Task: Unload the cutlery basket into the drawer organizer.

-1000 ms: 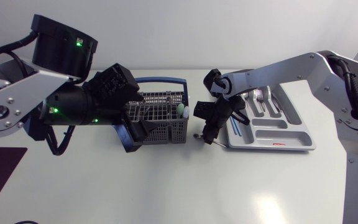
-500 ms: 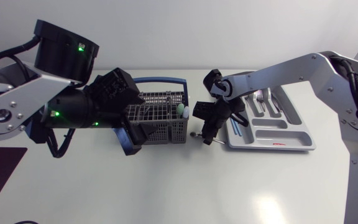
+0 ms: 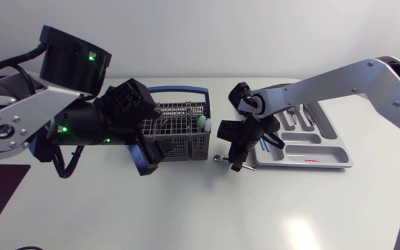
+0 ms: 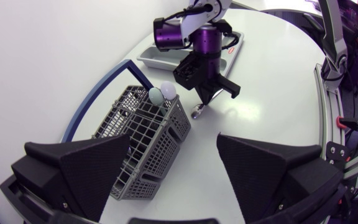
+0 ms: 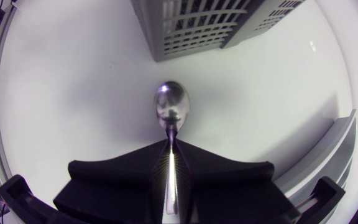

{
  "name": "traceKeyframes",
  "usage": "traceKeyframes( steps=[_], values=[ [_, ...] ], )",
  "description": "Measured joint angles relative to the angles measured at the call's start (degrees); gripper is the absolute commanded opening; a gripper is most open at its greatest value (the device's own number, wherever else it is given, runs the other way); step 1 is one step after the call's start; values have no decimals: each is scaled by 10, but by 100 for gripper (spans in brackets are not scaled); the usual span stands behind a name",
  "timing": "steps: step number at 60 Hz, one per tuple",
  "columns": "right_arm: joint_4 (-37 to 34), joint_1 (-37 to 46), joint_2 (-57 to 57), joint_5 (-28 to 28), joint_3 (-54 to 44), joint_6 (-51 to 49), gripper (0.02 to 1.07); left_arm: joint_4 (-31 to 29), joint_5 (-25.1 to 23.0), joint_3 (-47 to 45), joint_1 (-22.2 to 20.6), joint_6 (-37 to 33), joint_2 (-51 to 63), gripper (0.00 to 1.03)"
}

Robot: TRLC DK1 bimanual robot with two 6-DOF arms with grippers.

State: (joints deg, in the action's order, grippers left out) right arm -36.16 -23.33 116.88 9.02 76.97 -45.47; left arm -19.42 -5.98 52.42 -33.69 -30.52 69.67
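Between cutlery basket and drawer organizer, right gripper clamps spoon, bowl pointing basketward; organizer lies just right of gripper; left gripper gapes.

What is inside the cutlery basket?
Two pale rounded utensil ends stick up near the cutlery basket's right end. The mesh walls and the left gripper hide the rest.

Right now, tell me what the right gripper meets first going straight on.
Probably the bare table: the spoon in the right gripper points at it, just short of the cutlery basket; depth is unclear.
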Motion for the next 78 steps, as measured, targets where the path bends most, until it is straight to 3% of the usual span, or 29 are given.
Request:
traceKeyframes(
  steps=[29, 56, 78],
  values=[
    [-2, 18, -122, 18, -83, -24, 13, 0, 0, -1, -1, 0, -3, 98],
    [-62, 217, -173, 43, -104, -204, 13, 0, 0, -1, -1, 0, -3, 98],
    [-54, 341, -158, 49, -103, -348, 12, 0, 0, -1, -10, 0, 3, 98]
  ],
)
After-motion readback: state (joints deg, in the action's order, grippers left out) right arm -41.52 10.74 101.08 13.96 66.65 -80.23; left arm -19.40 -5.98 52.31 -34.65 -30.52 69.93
